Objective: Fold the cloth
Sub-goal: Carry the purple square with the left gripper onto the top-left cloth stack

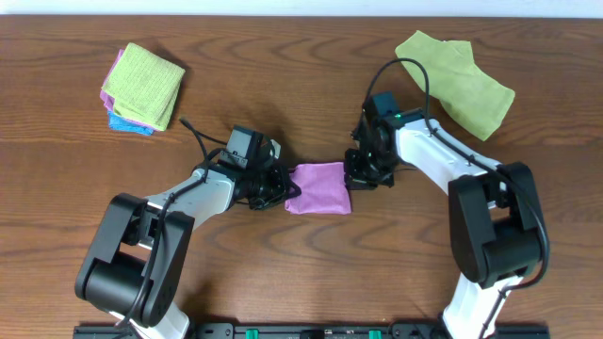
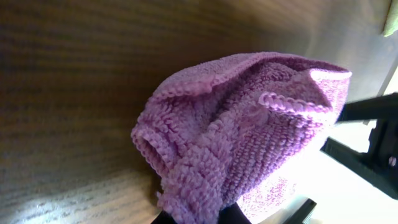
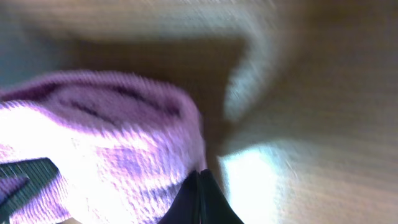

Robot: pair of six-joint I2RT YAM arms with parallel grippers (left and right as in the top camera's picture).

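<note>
cloth (image 1: 318, 187) lies bunched mid-desk (image 1: 283, 56), left tool (image 1: 279, 188) clenched on its left edge, right tool (image 1: 356, 177) shut against its right edge (view blurred); risk: uneven pull or one-sided release skews the fold.

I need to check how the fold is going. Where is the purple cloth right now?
In the overhead view the purple cloth lies bunched near the middle of the table, between the left gripper on its left edge and the right gripper on its right.
</note>
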